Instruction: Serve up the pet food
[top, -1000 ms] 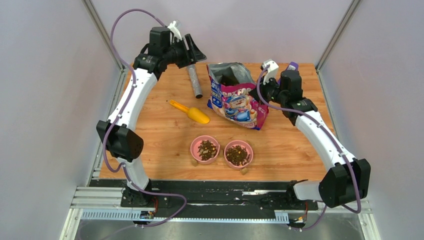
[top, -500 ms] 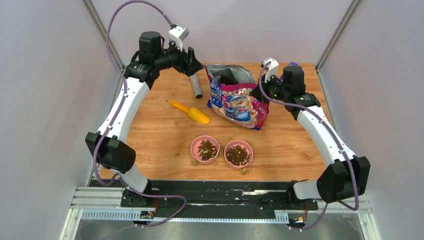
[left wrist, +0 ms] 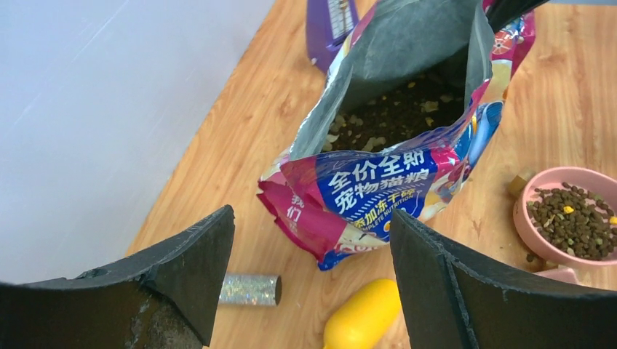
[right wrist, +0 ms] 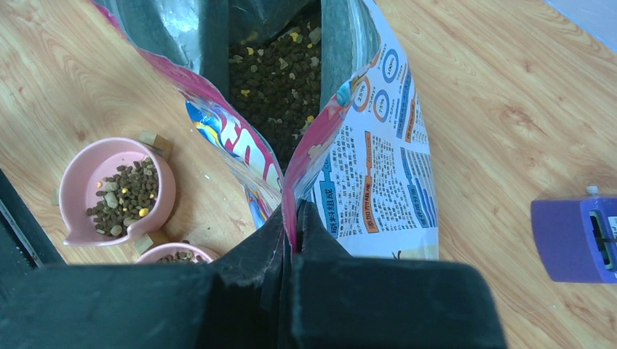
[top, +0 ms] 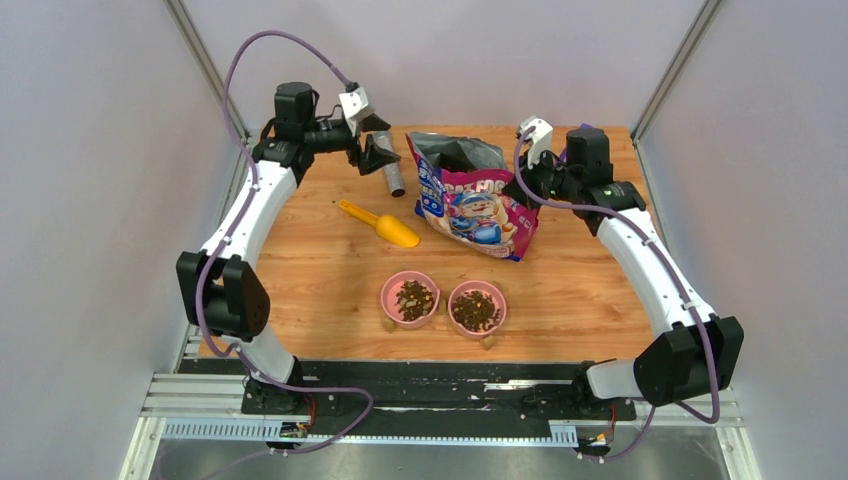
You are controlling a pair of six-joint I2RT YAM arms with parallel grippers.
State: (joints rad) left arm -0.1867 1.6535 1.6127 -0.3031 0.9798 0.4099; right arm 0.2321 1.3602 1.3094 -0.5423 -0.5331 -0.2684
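Pet food fills both pink bowls. More lies inside the open bag at their 12 o'clock. The right gripper pinches the bag's rim, and the left gripper hangs wide and empty at the bag's 9 o'clock. A careless tug from the right could tip the bag and spill its contents.

Dk brown kibble loose in open bag & 2 pink bowls.
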